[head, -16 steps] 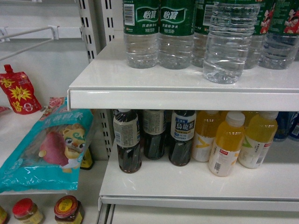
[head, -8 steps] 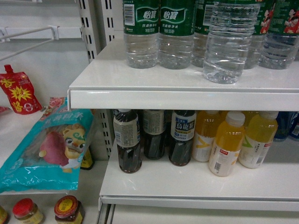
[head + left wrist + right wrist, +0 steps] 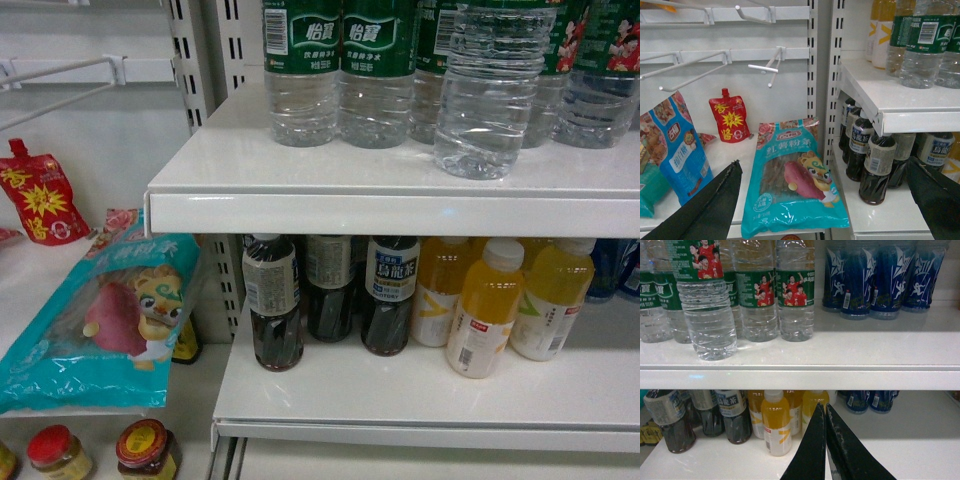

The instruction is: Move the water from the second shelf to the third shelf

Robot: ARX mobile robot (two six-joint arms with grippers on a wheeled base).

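- Farthest left, our left gripper [image 3: 825,200] shows in the left wrist view as 2 black wedge-shaped fingers [image 3: 705,210] set wide apart with nothing between them, low in front of the glossy teal plastic snack bag with a cartoon figure [image 3: 792,187].
- Just right of that bag stand the dark tea bottles with pale labels [image 3: 272,300], smooth and slim on the white lower shelf [image 3: 420,395]; we judge that a careless downward move with a bottle could knock them over, since they stand close to the front edge.
- Above them, on the white glossy metal upper shelf [image 3: 390,210], stand clear ribbed plastic water bottles with dark green wrap labels [image 3: 340,70] in a tight row.
- The water we take as the target is the clear ribbed bottle with the green label showing red-shirted figures [image 3: 707,305]; it stands forward of the row, near the shelf lip.
- Its thin ribbed wall looks soft, so we judge a hard squeeze could dent it and a light one could let the smooth plastic slip.
- A push instead of a grasp could tip it off the edge or into its neighbours.
- To its right below, the smooth yellow juice bottles with white caps [image 3: 776,422] crowd the landing space.
- Our right gripper [image 3: 825,412] has its 2 dark tapered fingers pressed together, empty.
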